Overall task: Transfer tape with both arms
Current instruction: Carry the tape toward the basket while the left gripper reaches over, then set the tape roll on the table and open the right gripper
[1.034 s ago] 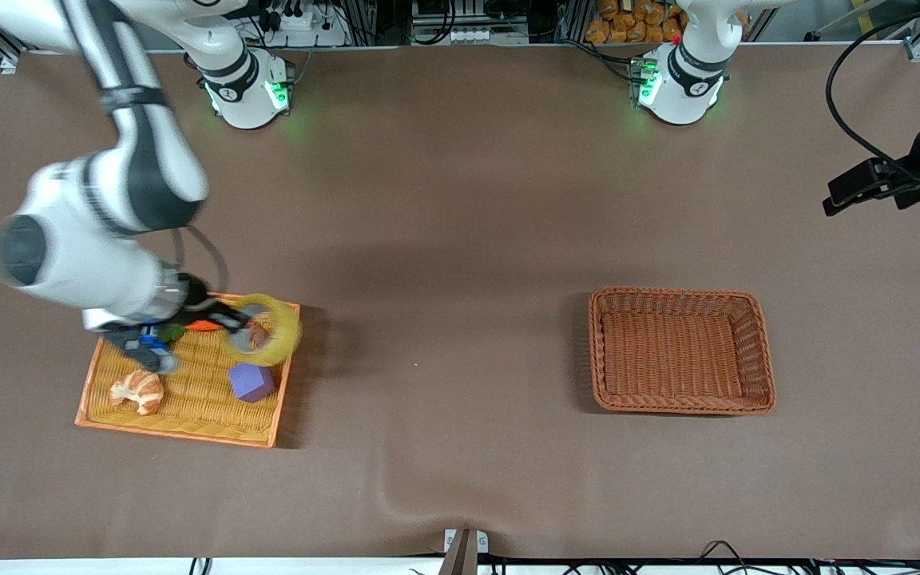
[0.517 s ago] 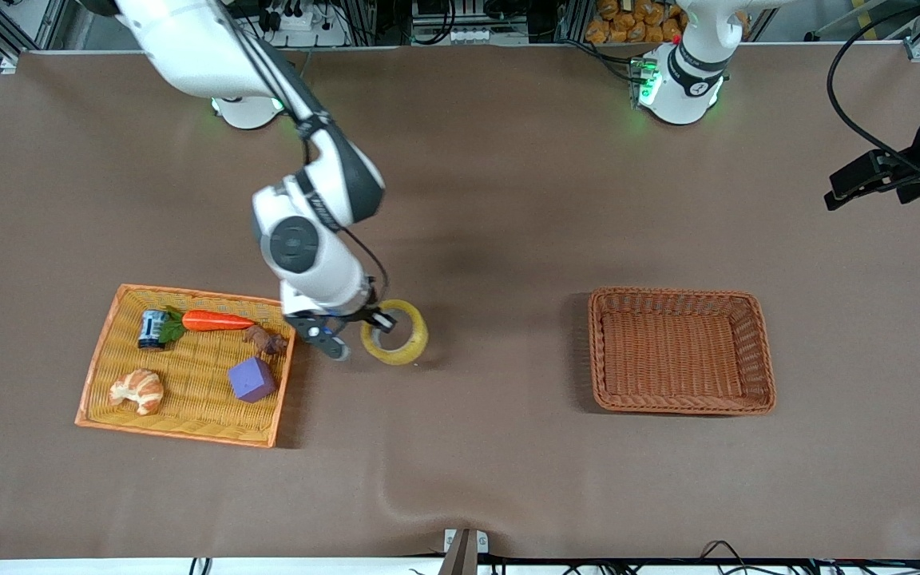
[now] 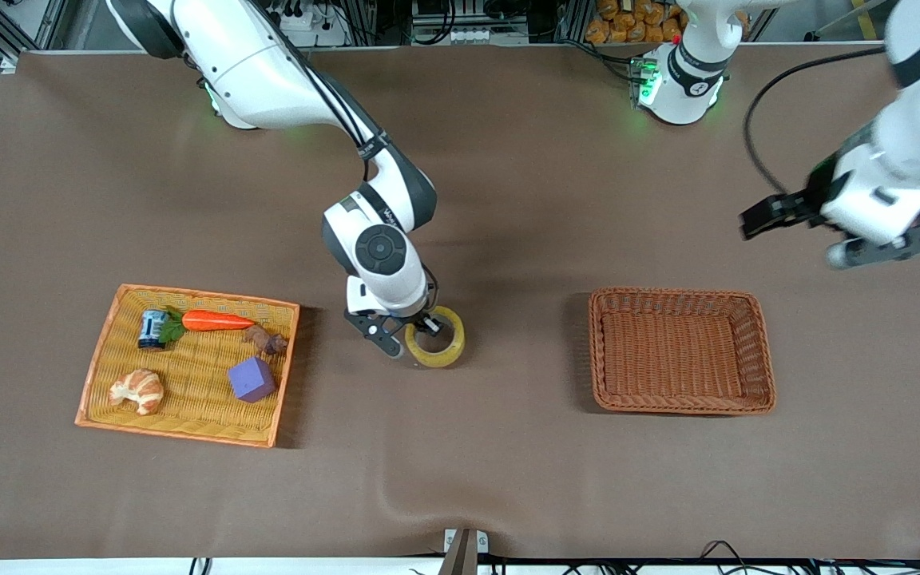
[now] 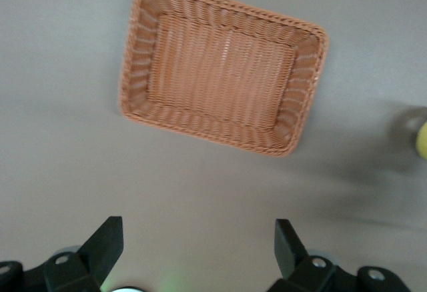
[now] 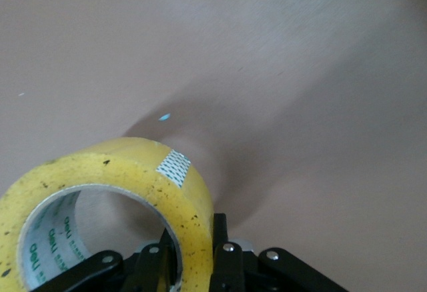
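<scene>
The yellowish tape (image 3: 436,337) is a ring with a pale inner core. My right gripper (image 3: 414,335) is shut on its wall, one finger inside the ring and one outside, over the middle of the table between the two trays. In the right wrist view the tape (image 5: 113,192) fills the lower part, clamped between the dark fingers (image 5: 220,252). My left gripper (image 3: 879,247) is open and empty, in the air past the brown basket toward the left arm's end. Its fingers (image 4: 107,249) frame bare table in the left wrist view.
A brown wicker basket (image 3: 757,351) sits toward the left arm's end, also in the left wrist view (image 4: 133,85). An orange wicker tray (image 3: 188,423) toward the right arm's end holds a croissant (image 3: 136,390), purple cube (image 3: 251,379), carrot (image 3: 216,321) and small can (image 3: 152,328).
My right gripper carried the tape off the orange tray to the table's middle, toward the basket. My left arm swung in from the table's end toward the basket.
</scene>
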Tool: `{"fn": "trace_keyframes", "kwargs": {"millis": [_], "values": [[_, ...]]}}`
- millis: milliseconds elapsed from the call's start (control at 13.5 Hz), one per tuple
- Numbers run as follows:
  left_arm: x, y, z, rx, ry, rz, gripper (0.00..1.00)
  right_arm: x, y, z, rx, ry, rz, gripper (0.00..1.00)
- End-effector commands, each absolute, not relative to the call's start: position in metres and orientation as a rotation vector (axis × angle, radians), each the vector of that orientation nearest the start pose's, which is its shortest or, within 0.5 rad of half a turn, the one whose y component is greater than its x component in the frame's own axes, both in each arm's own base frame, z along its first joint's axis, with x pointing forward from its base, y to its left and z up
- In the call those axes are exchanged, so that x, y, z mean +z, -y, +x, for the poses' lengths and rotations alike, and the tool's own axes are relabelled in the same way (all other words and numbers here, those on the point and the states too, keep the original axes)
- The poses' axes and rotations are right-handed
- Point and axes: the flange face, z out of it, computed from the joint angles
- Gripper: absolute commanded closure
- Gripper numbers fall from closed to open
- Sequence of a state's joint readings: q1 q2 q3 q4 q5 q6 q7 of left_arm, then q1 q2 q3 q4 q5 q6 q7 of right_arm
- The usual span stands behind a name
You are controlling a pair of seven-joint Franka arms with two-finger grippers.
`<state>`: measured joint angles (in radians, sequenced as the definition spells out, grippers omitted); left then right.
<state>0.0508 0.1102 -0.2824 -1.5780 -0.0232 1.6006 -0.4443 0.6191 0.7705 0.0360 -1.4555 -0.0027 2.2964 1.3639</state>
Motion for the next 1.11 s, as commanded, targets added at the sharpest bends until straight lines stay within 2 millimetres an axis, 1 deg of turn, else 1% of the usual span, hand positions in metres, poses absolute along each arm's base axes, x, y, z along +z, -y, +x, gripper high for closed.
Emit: {"fn": "trace_keyframes", "kwargs": {"millis": [0,148,296,369,443,517,739,813,887,961,1034], "values": [[0.534,0.149,0.584,0.186,0.357,-3.176,0.0,0.235,-0.45,0.586,-0.096,-1.122,-2.844,0.23],[0.51,0.174,0.592,0.192,0.316,-3.199,0.0,0.237,-0.446,0.589,-0.119,-1.111,-2.859,0.0],[0.488,0.207,0.591,0.226,0.311,-3.198,0.0,0.255,-0.43,0.602,-0.147,-1.129,-2.858,0.0],[0.476,0.226,0.591,0.233,0.321,-3.2,0.0,0.259,-0.416,0.608,-0.137,-1.148,-2.879,0.0],[0.463,0.249,0.59,0.226,0.332,-3.205,0.0,0.272,-0.401,0.615,-0.126,-1.103,-2.917,0.0],[0.45,0.271,0.588,0.222,0.337,-3.208,0.0,0.287,-0.389,0.619,-0.11,-1.008,-2.973,0.0],[0.403,0.328,0.588,0.188,0.321,-3.266,0.0,0.337,-0.332,0.632,-0.021,-0.803,-3.097,0.0],[0.387,0.351,0.585,0.166,0.356,-3.284,0.0,0.349,-0.314,0.635,0.001,-0.724,-3.122,0.0],[0.369,0.377,0.578,0.152,0.382,-3.294,0.0,0.363,-0.292,0.639,0.017,-0.641,-3.142,0.0],[0.351,0.394,0.576,0.131,0.399,-3.314,0.0,0.375,-0.268,0.641,0.02,-0.558,-3.152,0.0],[0.336,0.405,0.582,0.093,0.416,-3.35,0.0,0.386,-0.245,0.642,0.018,-0.461,-3.163,0.0]]}}
